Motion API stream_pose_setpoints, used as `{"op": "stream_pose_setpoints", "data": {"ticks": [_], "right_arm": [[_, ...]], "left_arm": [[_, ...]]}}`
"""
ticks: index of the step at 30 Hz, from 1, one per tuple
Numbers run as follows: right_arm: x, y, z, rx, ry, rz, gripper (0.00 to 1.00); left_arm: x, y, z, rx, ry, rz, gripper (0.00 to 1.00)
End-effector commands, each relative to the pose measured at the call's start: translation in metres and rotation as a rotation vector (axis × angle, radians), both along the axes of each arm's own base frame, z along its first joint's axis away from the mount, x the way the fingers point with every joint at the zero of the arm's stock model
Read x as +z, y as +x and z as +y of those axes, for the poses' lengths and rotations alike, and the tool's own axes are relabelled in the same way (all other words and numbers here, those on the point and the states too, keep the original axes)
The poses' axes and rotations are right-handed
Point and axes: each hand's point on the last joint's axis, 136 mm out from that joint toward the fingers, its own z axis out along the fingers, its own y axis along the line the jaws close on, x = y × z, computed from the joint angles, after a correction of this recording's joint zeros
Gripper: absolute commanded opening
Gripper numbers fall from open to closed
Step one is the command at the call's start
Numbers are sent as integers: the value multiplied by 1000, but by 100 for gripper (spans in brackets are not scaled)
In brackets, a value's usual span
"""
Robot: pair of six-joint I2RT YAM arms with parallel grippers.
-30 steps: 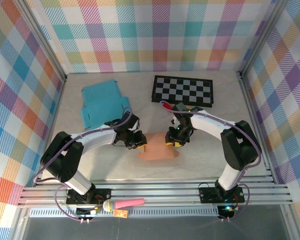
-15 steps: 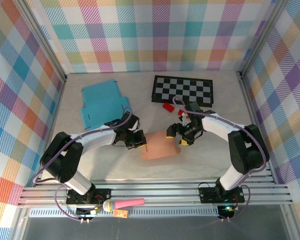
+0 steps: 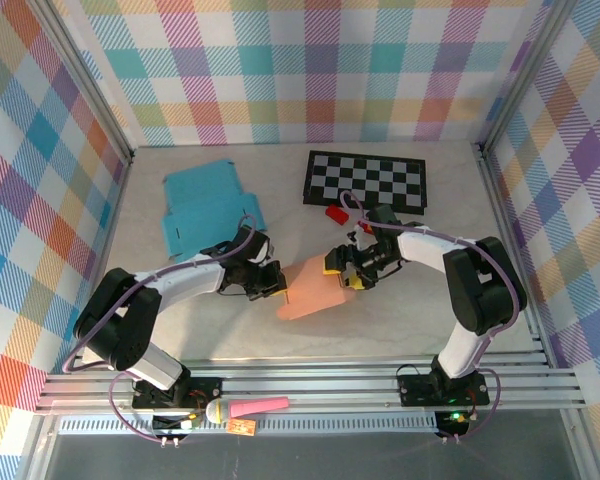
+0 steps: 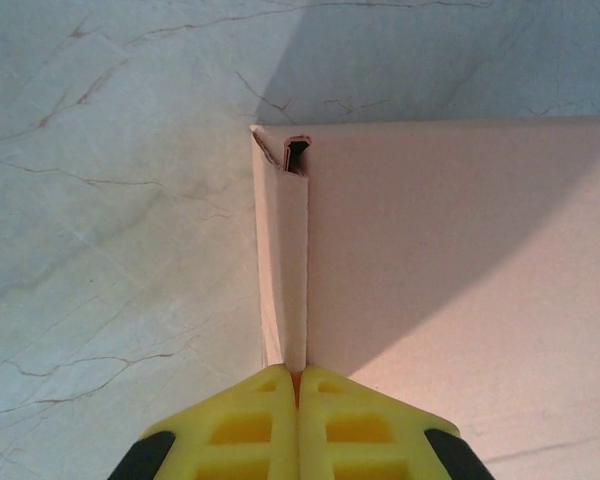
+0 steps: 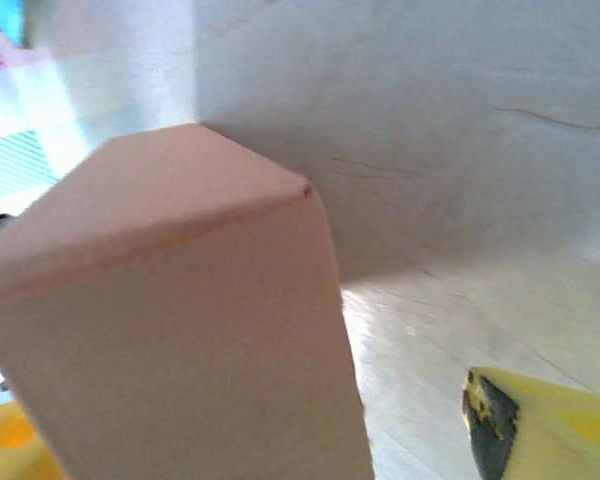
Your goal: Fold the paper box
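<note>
The salmon-pink paper box [image 3: 315, 290] lies tilted at the table's middle. My left gripper [image 3: 279, 286] is at its left end. In the left wrist view the yellow fingers [image 4: 230, 430] of that gripper [image 4: 298, 395] are pressed together on the thin folded edge of the box [image 4: 450, 250]. My right gripper [image 3: 344, 271] is at the box's right end, open. In the right wrist view the box [image 5: 180, 330] stands between the spread fingers of this gripper [image 5: 270, 440]. A bare gap shows between the box and the right fingertip [image 5: 525, 425].
A flat blue paper sheet [image 3: 208, 207] lies at the back left. A black-and-white checkerboard [image 3: 366, 180] sits at the back, with a small red piece [image 3: 335, 212] in front of it. A pink-handled tool [image 3: 250, 407] rests on the front rail.
My right gripper opened, drew right off the box, then came back around its right end. The left gripper closed fully on the box's left edge. The box turned and tilted slightly.
</note>
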Motion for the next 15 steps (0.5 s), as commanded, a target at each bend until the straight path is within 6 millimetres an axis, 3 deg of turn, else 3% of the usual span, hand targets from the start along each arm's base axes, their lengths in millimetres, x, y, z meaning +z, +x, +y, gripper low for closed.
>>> {"op": "stream_pose_setpoints", "data": {"ticks": [1,4,7,11,15], "right_arm": [[20,-3,22,27,145,8,79],[23,-4,31,20,170,31,70],[24,-3,35,-9,183,57,61],[26,0,35,-54,178,94,54],[25,1,34,-95,148,161,50]], "left_arm": [[-11,-6,13,11,43,25,7],[-8,-4,11,16,34,23,10],[-1,1,7,17,15,11,21],[28,17,-1,4,-29,-90,34],[59,24,9,-39,48,-212,38]]}}
